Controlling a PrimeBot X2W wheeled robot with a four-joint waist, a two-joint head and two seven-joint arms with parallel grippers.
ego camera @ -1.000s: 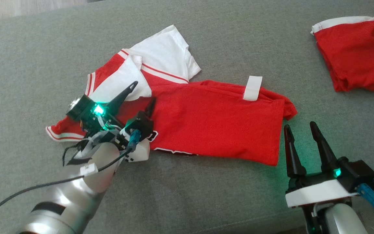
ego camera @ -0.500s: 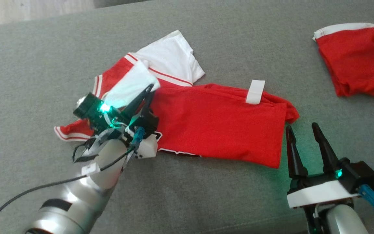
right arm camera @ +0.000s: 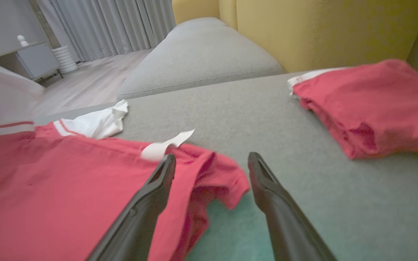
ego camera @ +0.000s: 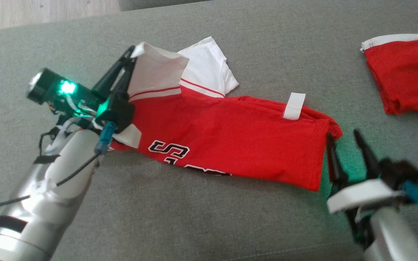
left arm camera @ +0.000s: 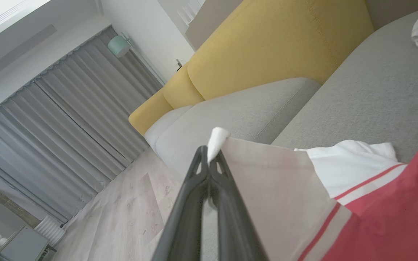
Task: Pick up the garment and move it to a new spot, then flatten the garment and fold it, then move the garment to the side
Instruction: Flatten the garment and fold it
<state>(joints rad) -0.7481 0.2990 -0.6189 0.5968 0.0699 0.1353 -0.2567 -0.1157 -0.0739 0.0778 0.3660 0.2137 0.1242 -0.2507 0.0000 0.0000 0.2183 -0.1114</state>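
Head view, then the wrists: left fingers clamped on a sleeve

Head view showed the garment [ego camera: 230, 145], a red jersey with white sleeves and black lettering, stretched across the middle of the grey sofa seat [ego camera: 194, 224]. At upper left, the left gripper [ego camera: 132, 50] had its fingers pressed together on the corner of a white sleeve [ego camera: 154, 72], which was raised off the seat. At lower right, the right gripper [ego camera: 342, 135] was blurred, fingers apart, just beside the jersey's right edge. A second red garment [ego camera: 405, 79] lay folded at the upper right, well apart.

Left wrist view showed the two dark fingers meeting at centre frame, a tuft of white cloth pinched at their tips, with a yellow back cushion [left arm camera: 278, 40] above.

Right wrist view showed the spread fingers holding nothing, over the jersey's crumpled edge near a white tag [right arm camera: 162, 146].
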